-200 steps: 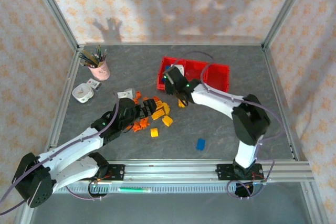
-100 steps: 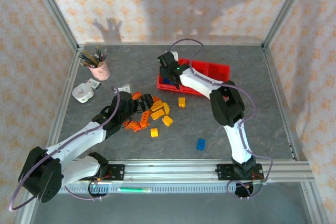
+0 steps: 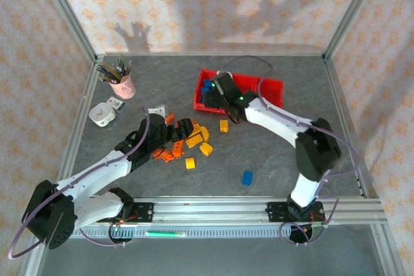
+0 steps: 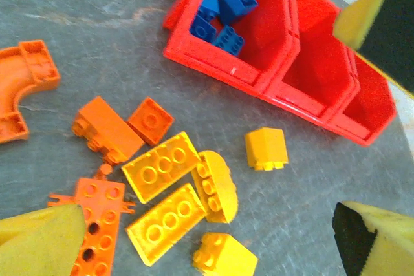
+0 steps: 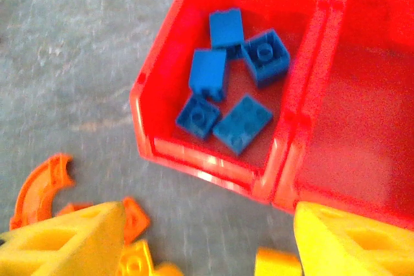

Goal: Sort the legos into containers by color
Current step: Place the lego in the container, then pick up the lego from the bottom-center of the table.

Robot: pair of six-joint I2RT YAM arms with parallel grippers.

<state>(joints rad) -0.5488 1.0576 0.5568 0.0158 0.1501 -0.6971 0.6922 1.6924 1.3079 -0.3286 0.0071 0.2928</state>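
The red containers (image 3: 268,95) stand in a row at the back centre. Several blue legos (image 5: 233,88) lie in the left bin (image 4: 194,37); the middle bin (image 5: 369,95) shows nothing inside. Yellow and orange legos (image 3: 187,139) lie heaped on the table, and one blue lego (image 3: 247,177) lies apart, nearer the front. My right gripper (image 3: 225,111) (image 5: 210,250) hangs open and holds nothing, just in front of the left bin's near wall. My left gripper (image 3: 183,129) (image 4: 207,244) is wide open above the yellow bricks (image 4: 171,201), holding nothing.
A pink cup of pencils (image 3: 121,84) and a small white round object (image 3: 101,114) stand at the left. A single yellow cube (image 4: 266,148) sits between the heap and the bins. An orange arch piece (image 4: 26,85) lies left of the heap. Metal frame posts (image 3: 71,27) edge the table.
My right gripper swung over the left bin, opened wider, then drew back to the bin's near wall. The left arm shifted slightly over the heap.
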